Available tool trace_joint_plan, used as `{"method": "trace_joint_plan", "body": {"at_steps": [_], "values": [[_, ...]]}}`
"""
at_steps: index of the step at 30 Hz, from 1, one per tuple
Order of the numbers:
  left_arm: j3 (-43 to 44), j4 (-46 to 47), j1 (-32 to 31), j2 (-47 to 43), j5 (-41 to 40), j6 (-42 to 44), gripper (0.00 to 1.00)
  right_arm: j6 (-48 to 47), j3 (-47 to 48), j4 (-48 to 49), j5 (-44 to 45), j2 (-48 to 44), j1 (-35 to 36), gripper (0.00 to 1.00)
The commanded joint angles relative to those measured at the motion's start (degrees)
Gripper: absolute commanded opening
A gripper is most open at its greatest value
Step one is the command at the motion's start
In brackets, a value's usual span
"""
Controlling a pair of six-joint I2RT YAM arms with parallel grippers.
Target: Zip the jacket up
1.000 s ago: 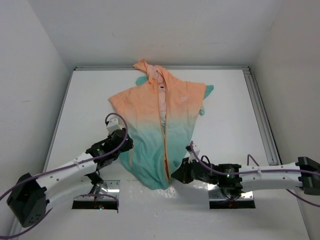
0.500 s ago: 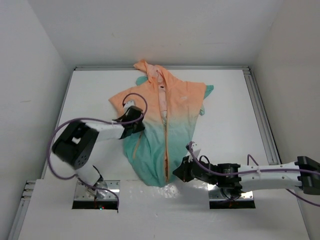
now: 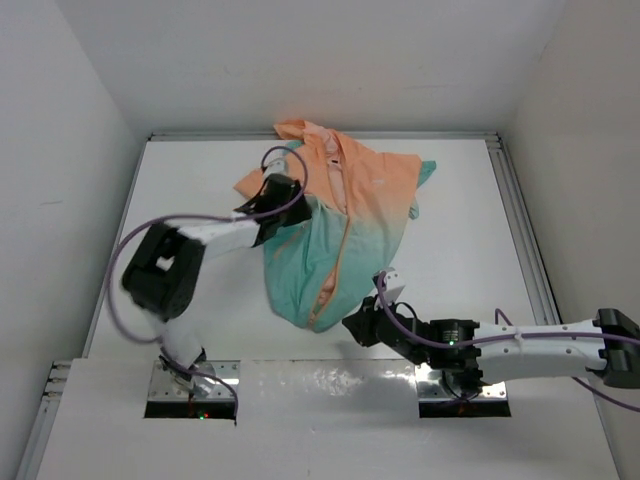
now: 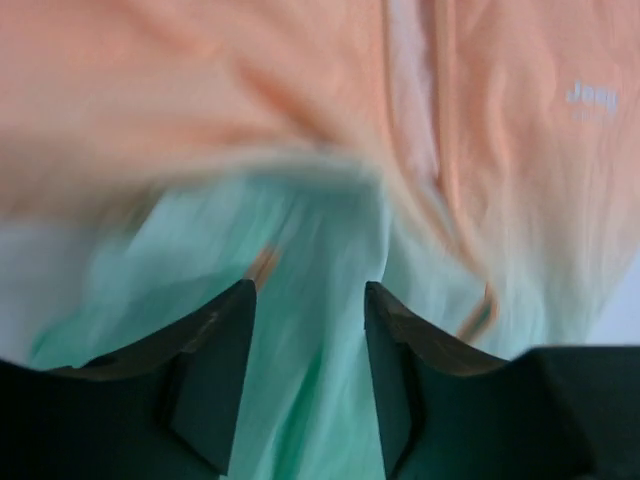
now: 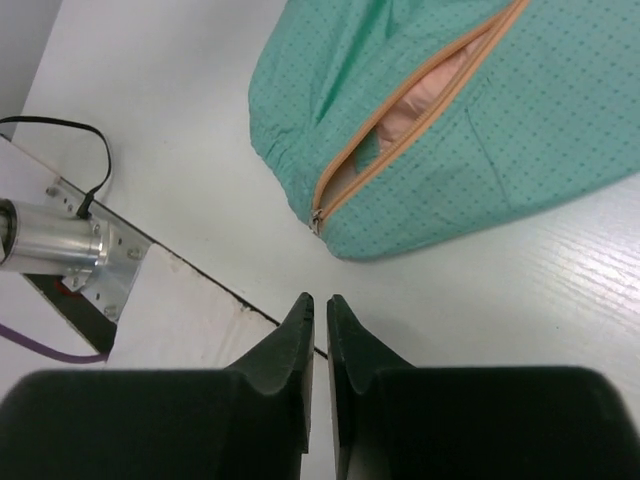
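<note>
The jacket lies bunched at the table's middle back, peach above and teal below, its orange zipper open along the front. My left gripper is open on the jacket's left side; in the left wrist view teal cloth fills the gap between its fingers, and the white logo shows at the upper right. My right gripper is shut and empty above the bare table just short of the teal hem. In the right wrist view the zipper pull sits at the hem, just ahead of the fingertips.
Two metal base plates sit at the near edge. A metal rail runs along the table's right side. White walls close in on three sides. A metal cylinder and cable lie beyond the table's near edge.
My left arm swung up and right across the jacket, which bunched and slid toward the back right. The hem pulled away from my right gripper, which rose slightly.
</note>
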Motion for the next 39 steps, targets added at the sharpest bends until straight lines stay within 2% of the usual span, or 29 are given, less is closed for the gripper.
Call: {"method": "trace_joint_plan", "body": {"at_steps": [1, 2, 3, 6, 7, 11, 16, 20, 26, 34, 39], "values": [[-15.2, 4.5, -1.4, -18.0, -0.8, -2.0, 0.45, -1.8, 1.0, -0.9, 0.6, -0.2, -0.2, 0.08], [-18.4, 4.6, -3.3, -21.4, -1.7, -2.7, 0.43, -1.5, 0.7, -0.8, -0.1, -0.2, -0.2, 0.04], [-23.8, 3.8, -4.7, -27.9, -3.9, -2.9, 0.31, -1.4, -0.1, -0.2, -1.7, -0.3, -0.2, 0.00], [-33.1, -1.1, -13.0, -39.9, -7.3, -5.1, 0.13, -1.6, -1.1, 0.7, -4.1, -0.9, -0.3, 0.00], [-35.5, -2.4, -16.9, -42.7, -7.9, -6.6, 0.09, -2.0, -1.2, 1.0, -4.7, -0.9, -0.3, 0.00], [-48.9, -8.1, -24.7, -55.0, -8.5, -17.8, 0.00, -2.5, -1.4, 1.9, -5.8, -0.4, -0.3, 0.00], [-55.1, -9.8, -34.3, -57.3, -11.5, -27.6, 0.00, -2.0, -1.1, 1.9, -6.9, 0.3, -0.3, 0.00], [-57.3, -5.3, -38.3, -54.4, -13.0, -29.6, 0.19, -0.9, -1.6, 2.2, -7.4, 0.1, -0.4, 0.00], [-55.4, -0.5, -40.1, -49.4, -14.5, -26.4, 0.32, 0.2, -2.2, 2.1, -7.8, 0.2, -0.3, 0.00], [-51.9, -2.7, -40.6, -47.9, -21.0, -23.7, 0.31, 1.1, -3.3, 2.2, -7.3, -0.1, -0.3, 0.00], [-49.6, -1.9, -40.9, -44.6, -21.1, -20.9, 0.31, 1.4, -3.8, 2.5, -7.2, -0.3, -0.3, 0.00]]}}
